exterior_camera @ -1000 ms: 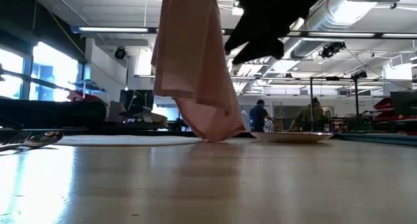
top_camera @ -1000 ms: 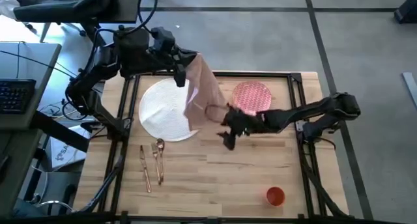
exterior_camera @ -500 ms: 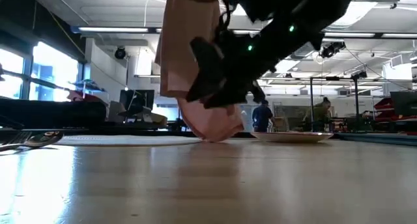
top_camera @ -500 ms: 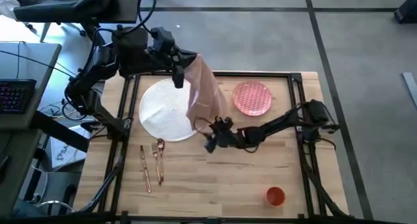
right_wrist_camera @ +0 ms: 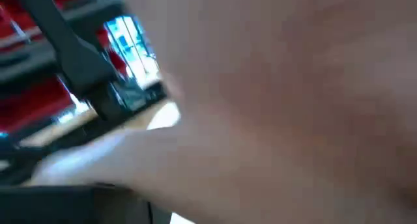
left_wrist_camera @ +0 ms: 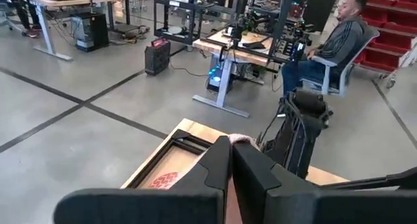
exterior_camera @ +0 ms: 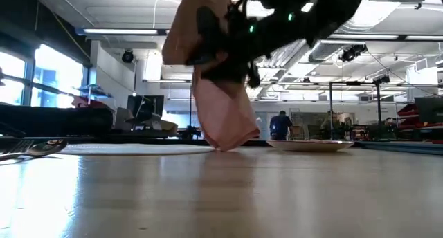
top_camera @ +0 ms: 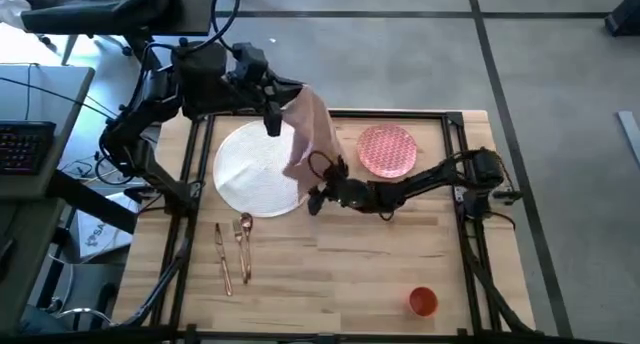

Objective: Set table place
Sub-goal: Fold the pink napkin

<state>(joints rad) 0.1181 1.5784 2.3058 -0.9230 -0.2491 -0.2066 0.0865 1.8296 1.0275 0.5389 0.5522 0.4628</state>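
Right tool point(top_camera: 316, 187) has reached the left-held hanging napkin point(top_camera: 306, 134)

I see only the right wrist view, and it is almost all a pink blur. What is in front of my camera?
Observer: It is the pale pink cloth napkin. The right gripper is against its lower part.
Operator: What holds the napkin up?
Observer: The left gripper does, with its fingers shut on the top end of the napkin.
Operator: Does the napkin reach the table?
Observer: In the low view, its lowest fold hangs down to about the light wood table, beside the large white round placemat. I cannot tell if it touches.
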